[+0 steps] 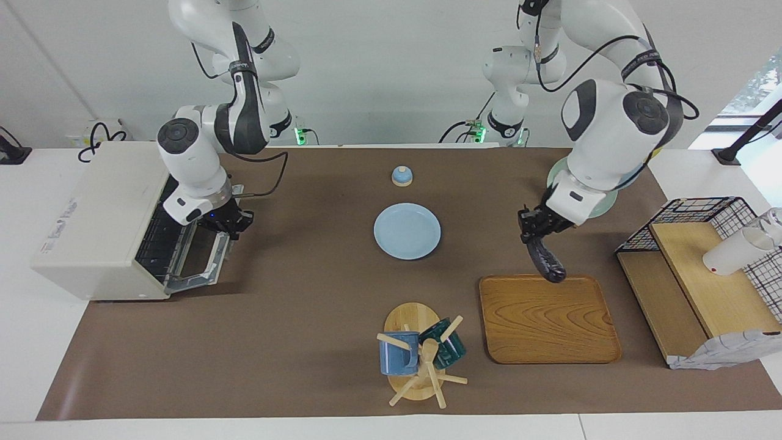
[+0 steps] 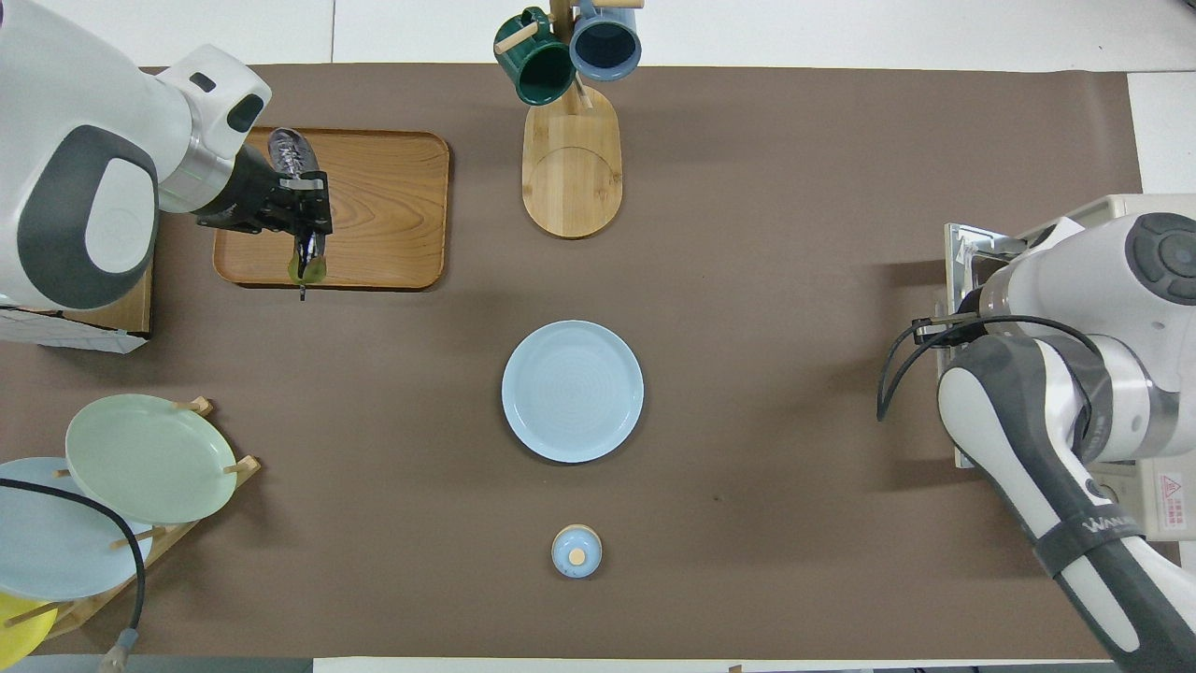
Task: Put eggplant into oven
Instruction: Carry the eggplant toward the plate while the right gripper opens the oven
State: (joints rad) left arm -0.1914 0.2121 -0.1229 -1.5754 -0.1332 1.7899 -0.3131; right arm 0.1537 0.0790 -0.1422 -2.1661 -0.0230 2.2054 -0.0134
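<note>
- Brown matting is covering the table [image 1: 293, 342], with a white wall seen at the robots' end in the facing view.
- The eggplant [image 1: 545, 260] is being held up in the air by the left gripper [image 1: 534, 227], whose fingers are clamped on its upper end; its lower tip is hanging over the wooden tray [image 1: 550, 321].
- In the overhead view the eggplant [image 2: 299, 201] is seen over that tray [image 2: 392, 206], with the left gripper [image 2: 304, 196] around it.
- The oven [image 1: 101, 223] is being kept at the right arm's end of the table, its door [image 1: 198, 263] lowered and the wire rack showing inside.
- The right gripper [image 1: 231, 223] is being held at the free edge of the open door with its fingers closed; whether the handle is gripped cannot be told.
- The blue plate [image 1: 407, 231] is lying at mid-table, well apart from the oven and the tray.
- A small blue lidded pot [image 1: 401, 176] is sitting nearer to the robots than the plate.
- A mug stand [image 1: 418, 357] with two mugs is standing beside the tray.
</note>
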